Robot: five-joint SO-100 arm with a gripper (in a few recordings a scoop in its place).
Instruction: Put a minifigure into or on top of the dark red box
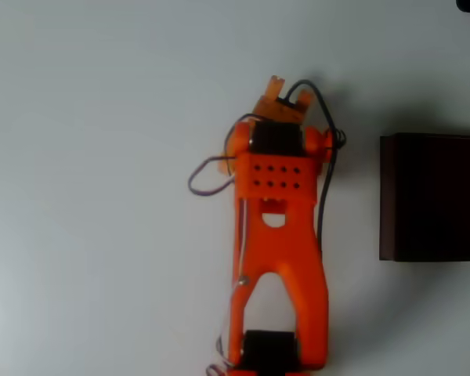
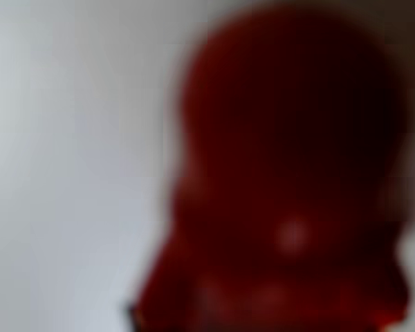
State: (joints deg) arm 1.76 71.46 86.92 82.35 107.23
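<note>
Minifigure (image 2: 283, 187) looms red and blurred right against the wrist camera, so it seems held, though I cannot tell the gripper's opening. Transport looks underway: the next move calls for swinging toward 3 o'clock in the overhead view, over the box (image 1: 435, 196).
</note>
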